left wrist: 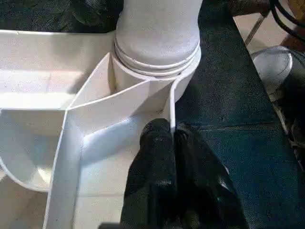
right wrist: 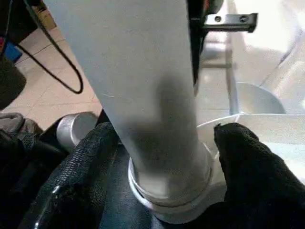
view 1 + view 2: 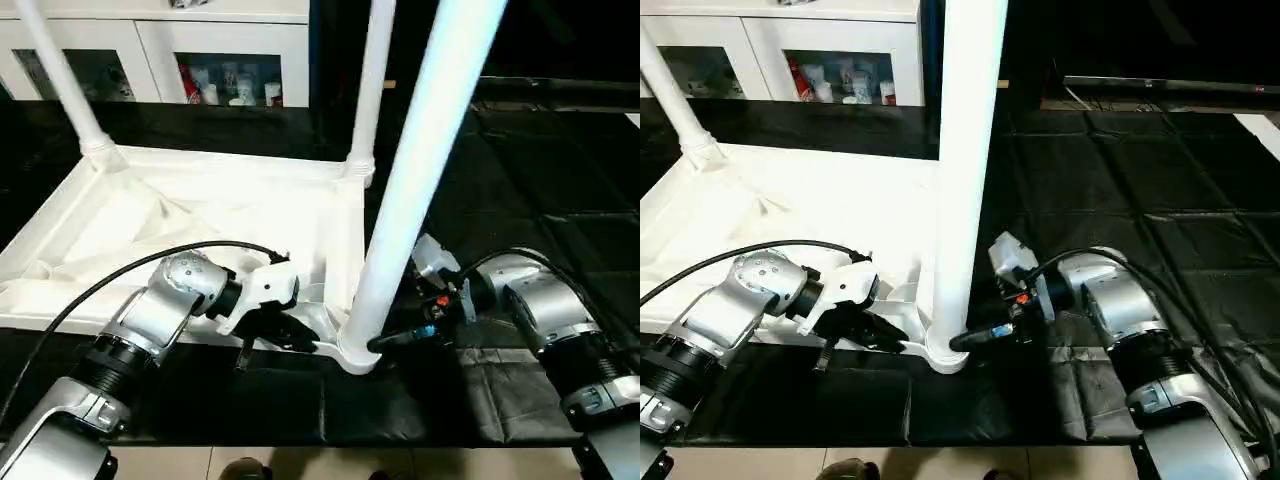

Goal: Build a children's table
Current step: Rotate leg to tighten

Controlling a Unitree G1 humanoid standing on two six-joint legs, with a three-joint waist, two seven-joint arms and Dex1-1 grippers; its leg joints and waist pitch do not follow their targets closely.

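The children's table lies upside down on a black mat, its white top (image 3: 200,210) showing its ribbed underside. Three white legs stand in corner sockets: two at the far corners (image 3: 60,70) (image 3: 370,80) and one at the near right corner (image 3: 420,150). My left gripper (image 1: 169,138) is shut on the thin rim wall of the top, right beside that near socket (image 1: 157,62). My right gripper (image 2: 162,143) reaches in from the right. Its black fingers (image 2: 248,167) sit on either side of the near leg's base (image 2: 157,119), pressed against it just above the socket.
A white glass-door cabinet (image 3: 150,50) stands behind the table top. Black quilted mat (image 3: 540,150) stretches away to the right. A black cable (image 3: 100,285) arcs over my left forearm. Light floor (image 3: 300,465) begins at the mat's near edge.
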